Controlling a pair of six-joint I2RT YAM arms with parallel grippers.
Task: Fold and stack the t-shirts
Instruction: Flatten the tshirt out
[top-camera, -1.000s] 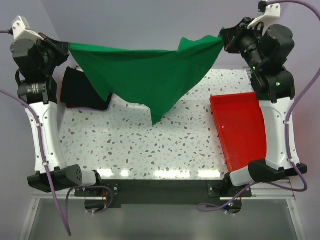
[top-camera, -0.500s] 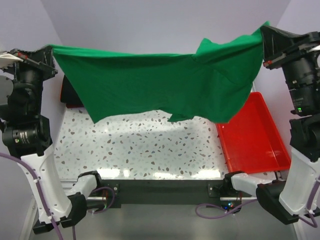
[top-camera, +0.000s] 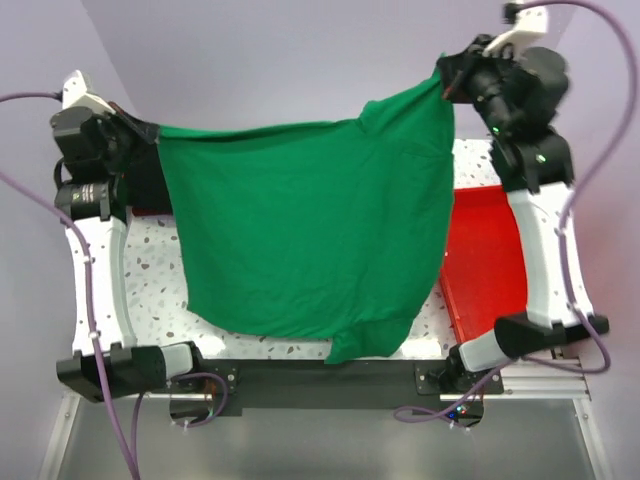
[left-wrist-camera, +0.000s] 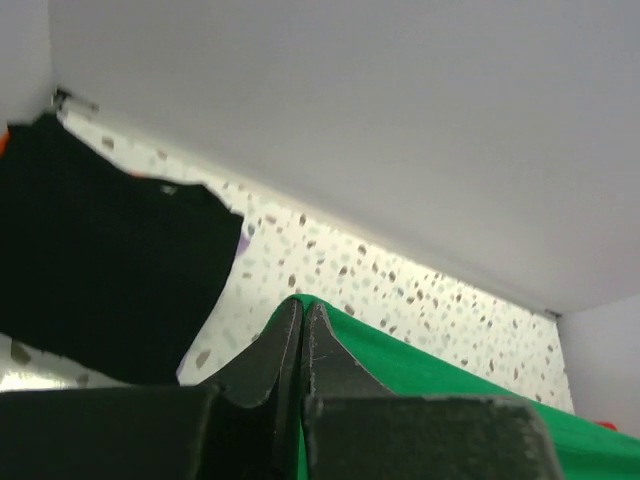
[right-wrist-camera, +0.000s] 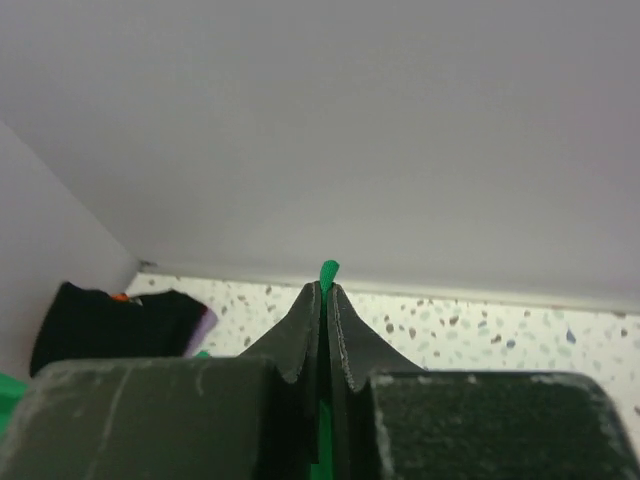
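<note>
Green t-shirt (top-camera: 310, 240) hangs spread flat below both jaws, hem near the table (top-camera: 150, 285) front. Likely held up to shake flat before laying it down. Left gripper (left-wrist-camera: 303, 312) and right gripper (right-wrist-camera: 326, 292) are each pinched tight on a top corner. Black t-shirts (left-wrist-camera: 100, 260) lie beyond the left jaws.

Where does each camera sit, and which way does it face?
Top external: above and behind the robot, looking down on the table; left arm and right arm show, left gripper and right gripper stretching the green t-shirt.
Left wrist: on the left arm, facing the back wall; its shut fingers show.
Right wrist: likewise on the right arm; shut fingers.
Shared: both wrist views see the black t-shirt.
</note>
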